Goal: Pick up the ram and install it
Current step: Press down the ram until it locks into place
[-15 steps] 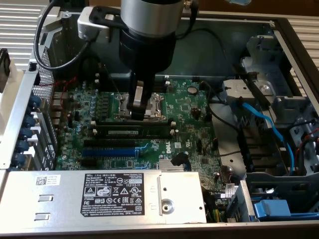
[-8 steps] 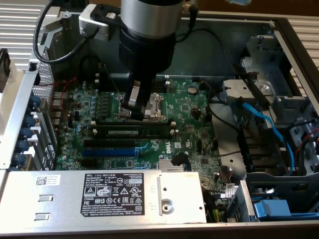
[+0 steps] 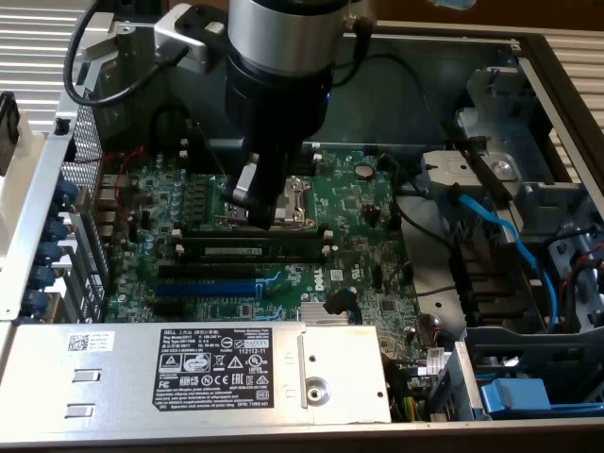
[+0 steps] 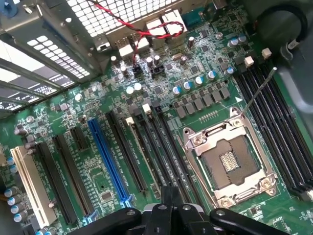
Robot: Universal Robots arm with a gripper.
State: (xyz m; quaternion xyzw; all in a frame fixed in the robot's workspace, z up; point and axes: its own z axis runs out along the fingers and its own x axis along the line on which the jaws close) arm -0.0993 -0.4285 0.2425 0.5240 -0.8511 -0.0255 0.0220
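Dark-green and thin, the ram (image 3: 253, 251) stands on edge along the black memory slots (image 3: 283, 241), between their white end clips and just below the CPU socket (image 3: 297, 198) in the exterior view. Whether it is clicked fully home I cannot tell. My hand (image 3: 262, 209) hangs just above it, over the near edge of the socket. In the wrist view my fingertips (image 4: 167, 195) look pressed together with nothing between them.

I judge the stick to be light and stiff, but fragile. The board would crack if twisted, and its chips and contact edge should not be squeezed or rubbed. The best hold is across the two flat faces near the middle of the top edge, so it stays level. Any push should go straight down, spread along that edge.
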